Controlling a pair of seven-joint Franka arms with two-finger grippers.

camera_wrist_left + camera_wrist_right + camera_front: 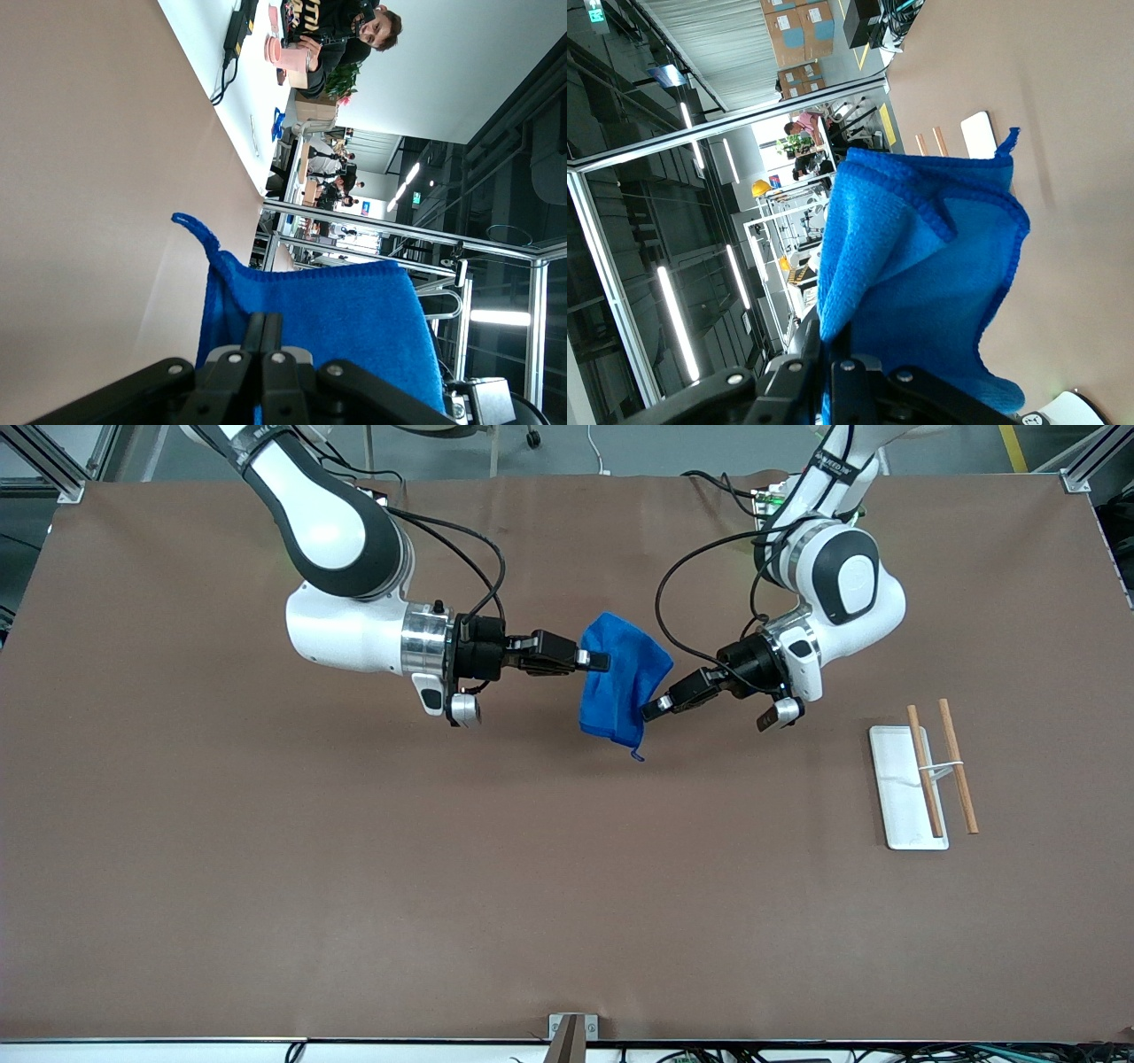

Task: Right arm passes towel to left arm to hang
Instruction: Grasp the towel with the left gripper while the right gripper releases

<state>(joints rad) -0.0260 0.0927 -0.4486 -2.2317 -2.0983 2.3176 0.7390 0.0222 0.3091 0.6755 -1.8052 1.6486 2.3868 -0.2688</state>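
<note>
Between both clamped grippers [603,661] [648,710], towel [620,682].

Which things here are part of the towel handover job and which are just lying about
Part of the job:
towel, held up over the table
right gripper, shut on the towel
left gripper, shut on the towel

Lying about:
rack, toward the left arm's end
nothing else on the table
</note>
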